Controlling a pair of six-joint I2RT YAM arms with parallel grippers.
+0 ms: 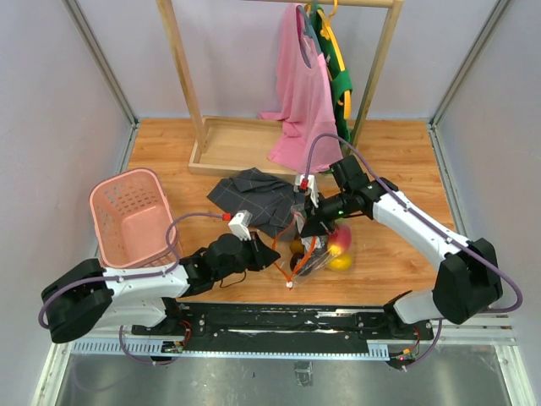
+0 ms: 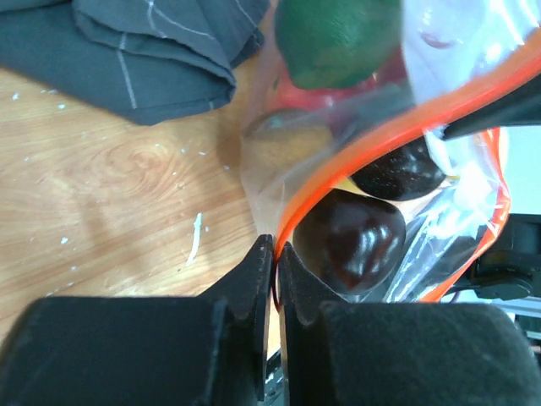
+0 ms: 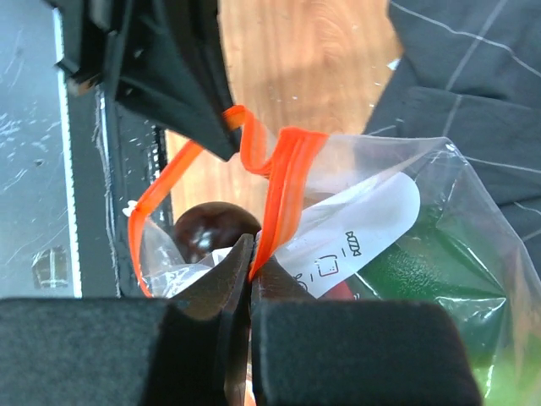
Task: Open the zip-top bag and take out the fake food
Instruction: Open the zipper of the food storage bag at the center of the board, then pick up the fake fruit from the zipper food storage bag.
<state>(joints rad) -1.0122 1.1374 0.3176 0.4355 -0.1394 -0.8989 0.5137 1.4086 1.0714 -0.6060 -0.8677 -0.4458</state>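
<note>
The clear zip-top bag [image 1: 314,250] with its orange-red zip strip [image 2: 372,150] lies mid-table, holding the fake food: a red-yellow fruit [image 1: 340,240], a yellow one [image 1: 341,263], a dark green one [image 2: 338,38] and a glossy brownish one [image 2: 353,238]. My left gripper [image 2: 275,247] is shut on one side of the zip strip at the bag's mouth. My right gripper [image 3: 251,269] is shut on the other side of the strip [image 3: 283,190], next to the white label [image 3: 359,233]. The mouth is pulled partly apart between them.
A grey checked cloth [image 1: 254,196] lies just behind the bag. A pink slotted basket [image 1: 128,216] stands at the left. A wooden clothes rack [image 1: 245,144] with a pink garment [image 1: 303,101] stands at the back.
</note>
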